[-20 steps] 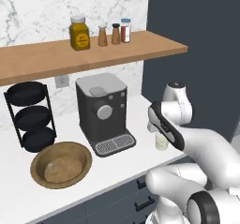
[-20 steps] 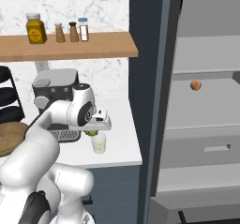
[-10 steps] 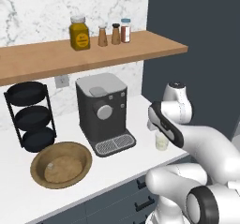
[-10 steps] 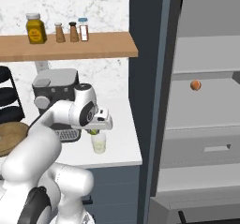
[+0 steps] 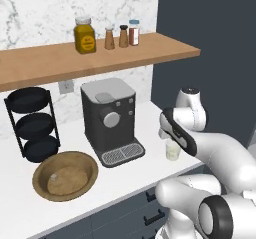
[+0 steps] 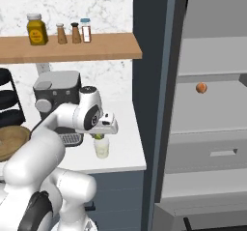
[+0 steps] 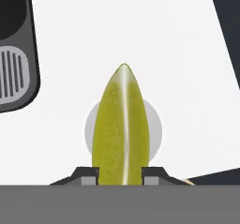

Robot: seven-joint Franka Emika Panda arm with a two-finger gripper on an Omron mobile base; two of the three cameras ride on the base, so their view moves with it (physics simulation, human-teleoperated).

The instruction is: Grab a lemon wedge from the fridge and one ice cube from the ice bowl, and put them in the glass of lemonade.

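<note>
1. We see the pincer (image 7: 121,174) clamped on the lemon wedge (image 7: 122,129), pointed tip away from the hand.
2. Directly beneath sits the glass of lemonade (image 6: 102,147) (on the white desk (image 5: 145,133), beside the coffee machine (image 5: 111,120)).
3. Farther left lies the ice bowl (image 5: 65,175).
4. The fridge (image 6: 212,104) stands open; an orange fruit (image 6: 201,87) rests on its shelf.
</note>
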